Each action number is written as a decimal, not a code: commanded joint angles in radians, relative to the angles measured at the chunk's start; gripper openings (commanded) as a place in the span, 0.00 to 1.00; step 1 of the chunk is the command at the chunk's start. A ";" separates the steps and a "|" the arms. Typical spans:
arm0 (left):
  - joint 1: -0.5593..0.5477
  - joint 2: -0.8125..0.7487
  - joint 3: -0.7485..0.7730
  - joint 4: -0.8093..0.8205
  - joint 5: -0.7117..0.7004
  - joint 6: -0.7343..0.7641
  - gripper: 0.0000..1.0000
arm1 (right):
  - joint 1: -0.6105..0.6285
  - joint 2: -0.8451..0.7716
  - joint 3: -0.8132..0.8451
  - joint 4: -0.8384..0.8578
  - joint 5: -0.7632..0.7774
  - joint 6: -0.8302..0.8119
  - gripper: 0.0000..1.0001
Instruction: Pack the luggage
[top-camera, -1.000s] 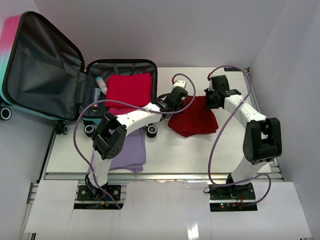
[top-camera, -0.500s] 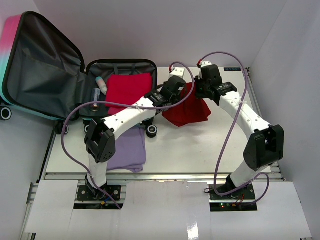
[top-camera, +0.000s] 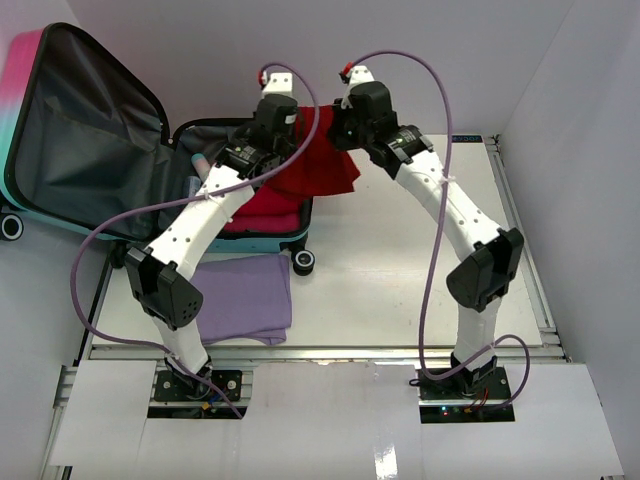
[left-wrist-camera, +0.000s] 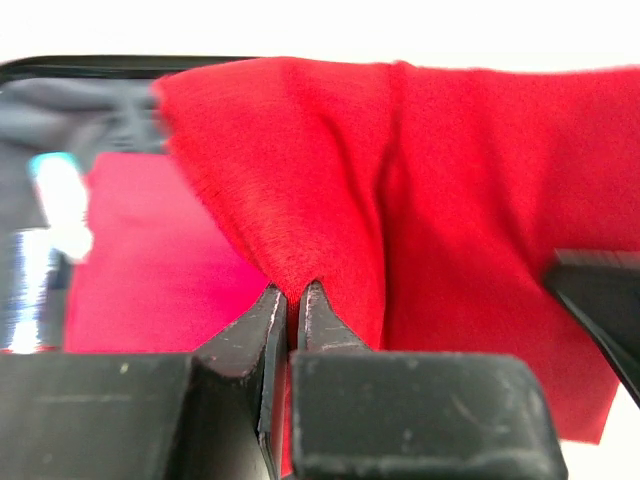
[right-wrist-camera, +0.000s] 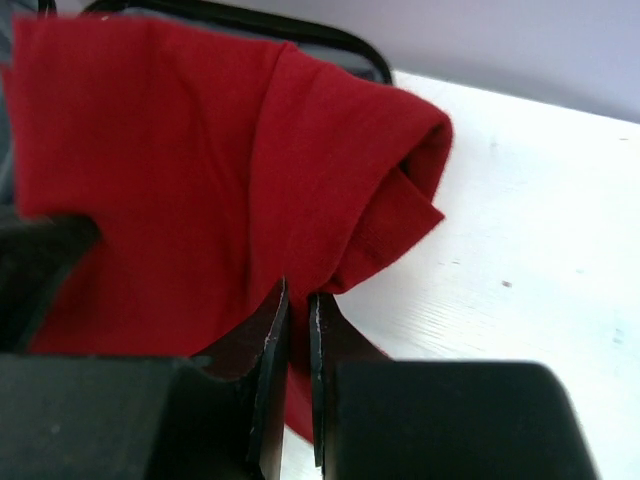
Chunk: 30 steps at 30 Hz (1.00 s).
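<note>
The luggage (top-camera: 262, 243) lies open at the back left, its pink-to-teal lid (top-camera: 22, 100) standing up with dark grey lining. A folded magenta garment (top-camera: 262, 205) lies in its base. A dark red garment (top-camera: 322, 165) hangs in the air over the base's right edge, held at both top corners. My left gripper (top-camera: 288, 128) is shut on its left corner (left-wrist-camera: 295, 290). My right gripper (top-camera: 342, 128) is shut on its right corner (right-wrist-camera: 298, 290). The cloth (left-wrist-camera: 450, 190) drapes below the fingers and hides part of the base.
A folded purple garment (top-camera: 243, 295) lies on the white table (top-camera: 420, 290) near the left arm. A small white bottle (left-wrist-camera: 58, 200) with a teal cap sits at the base's left side. A black wheel (top-camera: 303, 262) sticks out at the luggage's near corner.
Both arms lifted the dark red garment off the table at the right and carried it left and up, over the luggage's right edge. Both grippers stayed shut on it.
</note>
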 joint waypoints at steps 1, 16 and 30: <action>0.103 -0.048 -0.015 0.006 -0.004 0.064 0.00 | 0.025 0.084 0.068 0.086 -0.058 0.070 0.08; 0.390 0.021 -0.310 0.255 0.166 0.084 0.00 | 0.031 0.480 0.151 0.490 -0.234 0.231 0.08; 0.498 0.160 -0.333 0.425 0.259 0.097 0.00 | 0.026 0.528 0.024 0.710 -0.144 0.262 0.08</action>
